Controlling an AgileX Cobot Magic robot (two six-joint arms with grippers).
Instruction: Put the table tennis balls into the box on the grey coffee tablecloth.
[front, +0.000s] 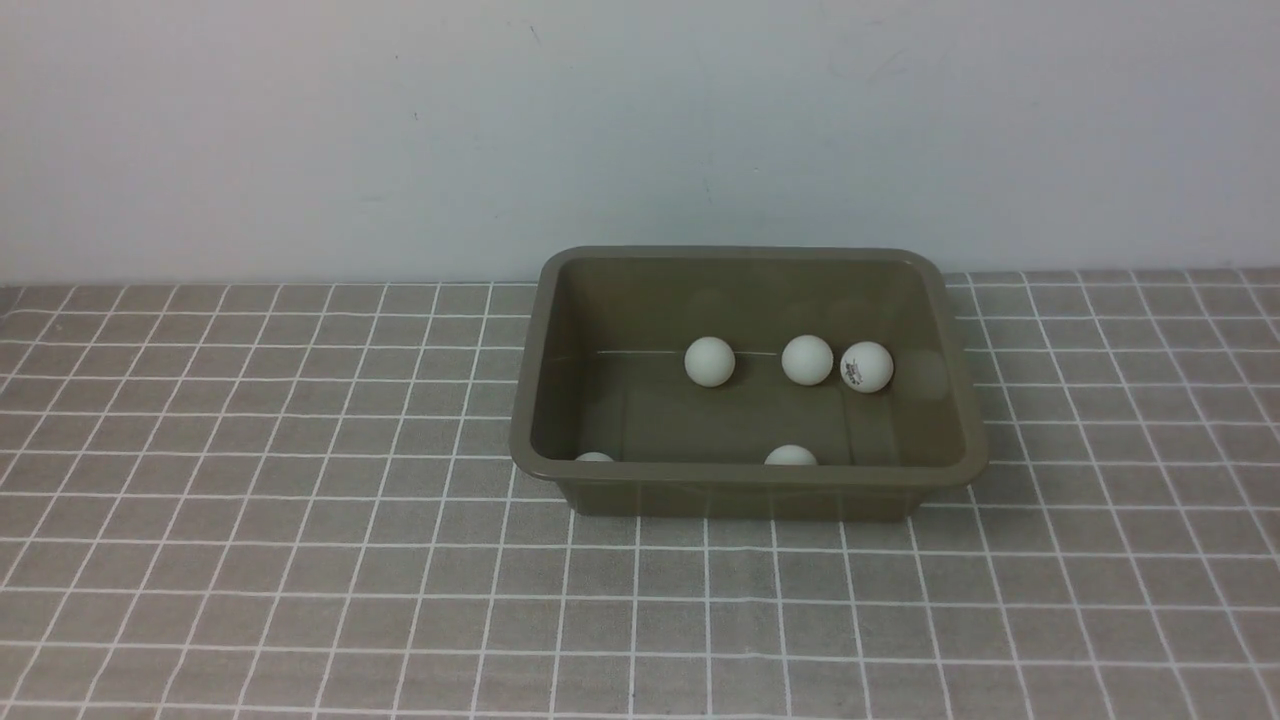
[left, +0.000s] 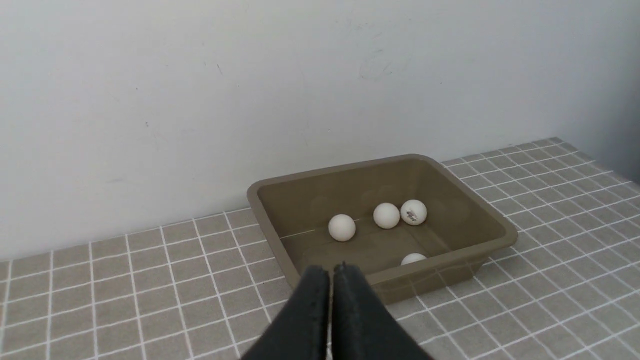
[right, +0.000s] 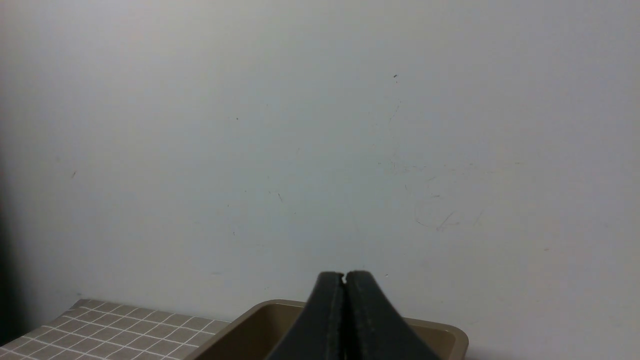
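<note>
The olive-brown box (front: 960, 400) stands on the grey-brown checked tablecloth (front: 250, 520) near the back wall. Several white table tennis balls lie inside it: one (front: 710, 361), a second (front: 807, 359), a third with a dark logo (front: 866, 366), and two partly hidden behind the near wall (front: 791, 456) (front: 594, 457). The left wrist view shows the box (left: 500, 230) with balls (left: 342, 227) in it; my left gripper (left: 331, 272) is shut and empty in front of it. My right gripper (right: 344, 277) is shut and empty, above the box's rim (right: 450, 335). Neither gripper shows in the front view.
A plain white wall (front: 640, 130) stands right behind the box. The checked cloth reaches to the front and both sides of the view. No other objects are in view.
</note>
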